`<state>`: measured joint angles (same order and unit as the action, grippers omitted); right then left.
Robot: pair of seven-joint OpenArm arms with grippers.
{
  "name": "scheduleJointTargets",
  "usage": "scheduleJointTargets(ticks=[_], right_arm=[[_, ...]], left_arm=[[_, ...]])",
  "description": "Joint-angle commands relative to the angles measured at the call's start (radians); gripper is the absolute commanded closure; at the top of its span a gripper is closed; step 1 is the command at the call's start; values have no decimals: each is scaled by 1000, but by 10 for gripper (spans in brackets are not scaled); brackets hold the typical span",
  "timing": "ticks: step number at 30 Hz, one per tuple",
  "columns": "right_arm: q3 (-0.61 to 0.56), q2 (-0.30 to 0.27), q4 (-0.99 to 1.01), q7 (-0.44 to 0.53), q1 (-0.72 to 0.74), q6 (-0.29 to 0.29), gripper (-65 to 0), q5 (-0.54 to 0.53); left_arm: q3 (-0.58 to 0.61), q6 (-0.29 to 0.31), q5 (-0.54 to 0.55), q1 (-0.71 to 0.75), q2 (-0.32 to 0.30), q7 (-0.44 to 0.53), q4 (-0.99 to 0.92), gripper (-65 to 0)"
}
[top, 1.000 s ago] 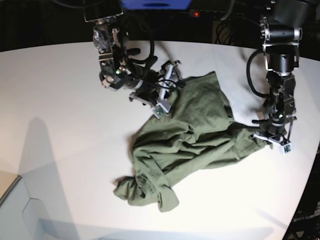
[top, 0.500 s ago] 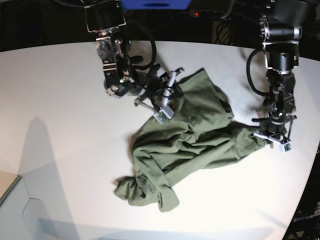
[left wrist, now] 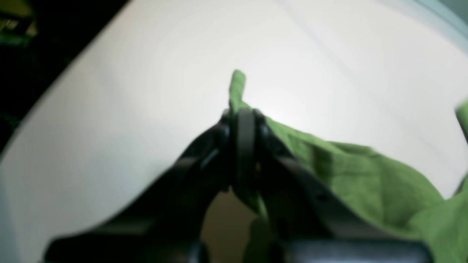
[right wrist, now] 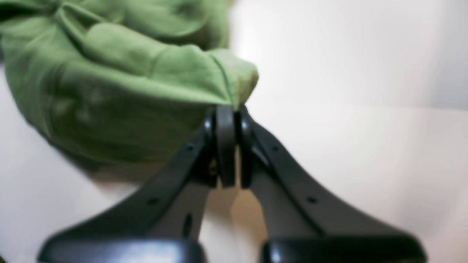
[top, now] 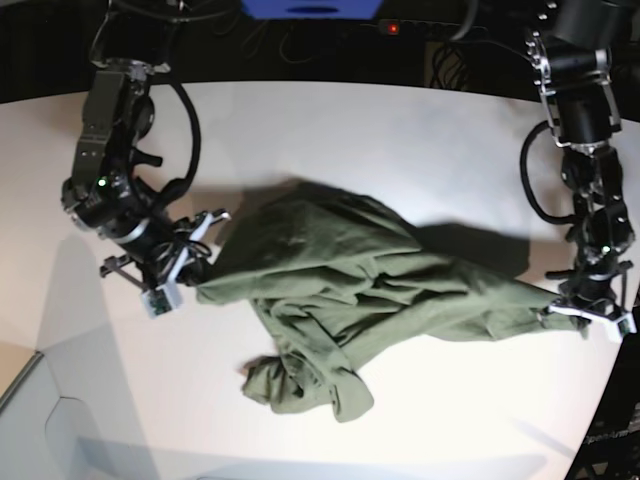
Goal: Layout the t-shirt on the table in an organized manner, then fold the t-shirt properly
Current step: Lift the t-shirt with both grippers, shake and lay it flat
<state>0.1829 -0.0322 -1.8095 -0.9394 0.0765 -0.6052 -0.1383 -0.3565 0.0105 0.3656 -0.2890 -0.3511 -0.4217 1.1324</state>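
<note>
The olive-green t-shirt point(top: 370, 280) is stretched wide across the white table point(top: 330, 130), lifted in the middle, with a crumpled bunch hanging down at the front. My right gripper point(top: 190, 283) is shut on the shirt's left edge; the right wrist view shows a hemmed fold point(right wrist: 226, 84) pinched between its closed fingers. My left gripper point(top: 562, 308) is shut on the shirt's right edge near the table's right rim; in the left wrist view a strip of cloth point(left wrist: 238, 87) sticks out past its closed fingers.
The table's curved far edge runs along a dark background with cables point(top: 440, 40). A pale floor area point(top: 40, 420) lies beyond the table's front left edge. The left arm stands close to the table's right rim.
My right gripper has pulled its shirt edge far to the left and forward. My left gripper has moved slightly right and forward. The shirt now spans much wider between them.
</note>
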Motion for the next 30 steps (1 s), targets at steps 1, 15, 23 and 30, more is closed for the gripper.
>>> scheduleJointTargets(ticks=[1, 15, 23, 30], right_arm=[[23, -7, -14, 6, 39, -3, 0, -7], [82, -87, -9, -108, 398, -3, 0, -7], [80, -84, -9, -155, 632, -3, 0, -7], [-4, -87, 44, -172, 805, -3, 0, -7]], left_arm=[[-34, -5, -3, -25, -18, 10, 38, -3], [-247, -5, -1, -52, -19, -125, 283, -3], [-252, -7, 95, -154, -24, -125, 344, -3], [-249, -13, 178, -319, -24, -142, 305, -3]])
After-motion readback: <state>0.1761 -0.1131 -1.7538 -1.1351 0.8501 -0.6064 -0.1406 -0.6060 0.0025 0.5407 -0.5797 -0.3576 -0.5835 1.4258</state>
